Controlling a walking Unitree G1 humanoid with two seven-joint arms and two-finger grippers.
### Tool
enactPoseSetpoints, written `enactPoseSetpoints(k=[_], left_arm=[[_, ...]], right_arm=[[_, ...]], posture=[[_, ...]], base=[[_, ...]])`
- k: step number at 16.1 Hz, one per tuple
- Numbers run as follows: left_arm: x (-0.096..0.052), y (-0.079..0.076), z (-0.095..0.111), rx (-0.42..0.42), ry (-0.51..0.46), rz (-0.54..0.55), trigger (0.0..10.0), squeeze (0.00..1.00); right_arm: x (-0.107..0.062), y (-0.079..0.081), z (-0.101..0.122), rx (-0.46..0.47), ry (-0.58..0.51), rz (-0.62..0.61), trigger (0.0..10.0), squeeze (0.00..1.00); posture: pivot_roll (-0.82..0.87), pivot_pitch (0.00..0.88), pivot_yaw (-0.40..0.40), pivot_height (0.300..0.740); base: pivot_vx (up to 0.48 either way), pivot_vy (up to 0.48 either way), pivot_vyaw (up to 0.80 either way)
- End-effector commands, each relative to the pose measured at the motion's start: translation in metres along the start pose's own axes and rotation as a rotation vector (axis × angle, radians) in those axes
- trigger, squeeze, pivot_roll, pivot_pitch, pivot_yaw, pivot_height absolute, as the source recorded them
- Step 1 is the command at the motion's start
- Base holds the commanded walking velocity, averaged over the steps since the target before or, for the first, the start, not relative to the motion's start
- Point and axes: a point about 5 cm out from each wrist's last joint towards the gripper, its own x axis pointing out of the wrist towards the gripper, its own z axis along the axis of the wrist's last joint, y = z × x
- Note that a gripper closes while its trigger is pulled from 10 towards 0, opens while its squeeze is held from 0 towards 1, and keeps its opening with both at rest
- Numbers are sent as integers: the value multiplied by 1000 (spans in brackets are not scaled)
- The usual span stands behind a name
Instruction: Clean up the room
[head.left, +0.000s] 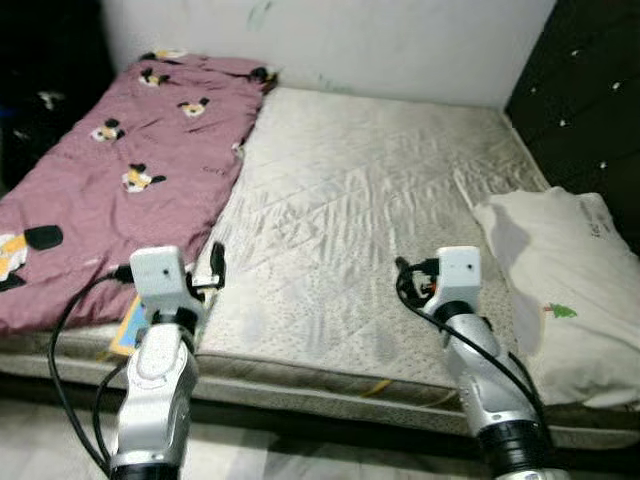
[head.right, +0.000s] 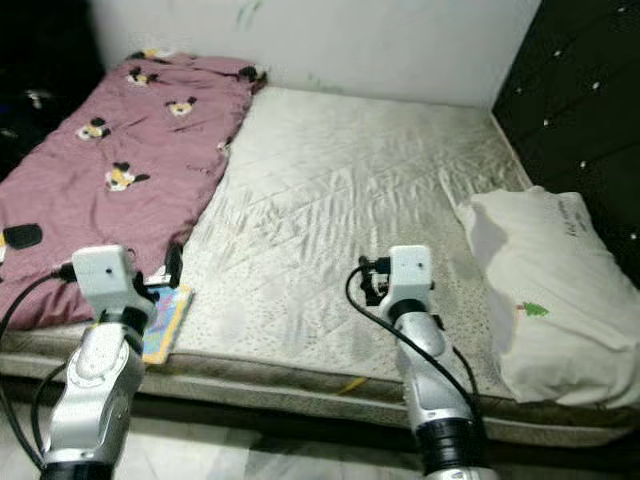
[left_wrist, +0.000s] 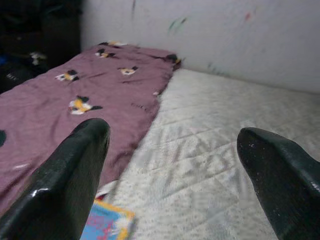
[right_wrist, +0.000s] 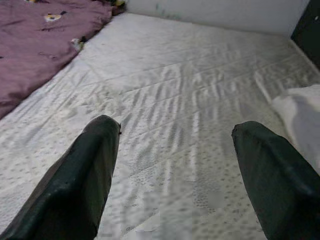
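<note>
**— What needs tidying here, and where does it lie from you?**

— I am standing at the long side of the bed (head.left: 340, 190). The nearest loose thing is a colourful book (head.right: 165, 318), flat on the mattress at its near edge, just beside the hem of the pink blanket (head.left: 120, 170). It sits right below my left gripper (left_wrist: 175, 165), a little to that gripper's outer side. In the left wrist view it shows low beside one finger (left_wrist: 65, 185), so I would have to tip the wrist down and across to reach it.

**— Which arm should take it?**

— The left one, I judge. My right gripper (right_wrist: 172, 165) hovers over bare mattress, well apart from the book, nearer the white pillow (head.left: 560, 290) that lies by the dark headboard (head.left: 590, 90).

**— How does the book lie?**

— Its long axis runs roughly from the mattress edge inward, away from me, tilted slightly. My left arm hides part of it in the left eye view, so I read the shape mostly from the right eye view.

**— Are your pincers ready?**

— Both are spread wide and hold nothing. A flat book on soft bedding gives little edge to pinch, so I expect I would need to come at the side that overhangs or nears the mattress edge.
</note>
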Motion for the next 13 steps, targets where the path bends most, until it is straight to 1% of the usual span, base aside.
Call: enactPoseSetpoints(k=[1, 2, 3, 5, 8, 13], left_arm=[[0, 2, 1, 5, -9, 8, 10000, 0], [-1, 2, 1, 12, -15, -4, 10000, 0], [-1, 1, 2, 15, -21, -14, 10000, 0], [-3, 0, 5, -25, -37, -51, 10000, 0], [-3, -2, 5, -38, -38, -80, 10000, 0], [-4, -3, 5, -43, -37, -94, 10000, 0]], right_arm=[[1, 6, 4, -5, -15, 15, 10000, 0], [1, 6, 3, -7, -12, 16, 10000, 0], [1, 6, 2, -8, -10, 18, 10000, 0], [1, 7, 1, -10, -5, 23, 10000, 0], [1, 8, 1, -12, -2, 28, 10000, 0], [2, 8, 0, -17, -1, 29, 10000, 0]], posture=[[54, 62, -51, 740], [54, 62, -51, 740], [52, 62, -49, 740], [52, 60, -48, 740], [55, 54, -49, 740], [57, 49, -50, 740]], base=[[0, 480, 0], [0, 259, 0], [0, 0, 0], [0, 0, 0], [316, 0, 0], [368, 0, 0]])
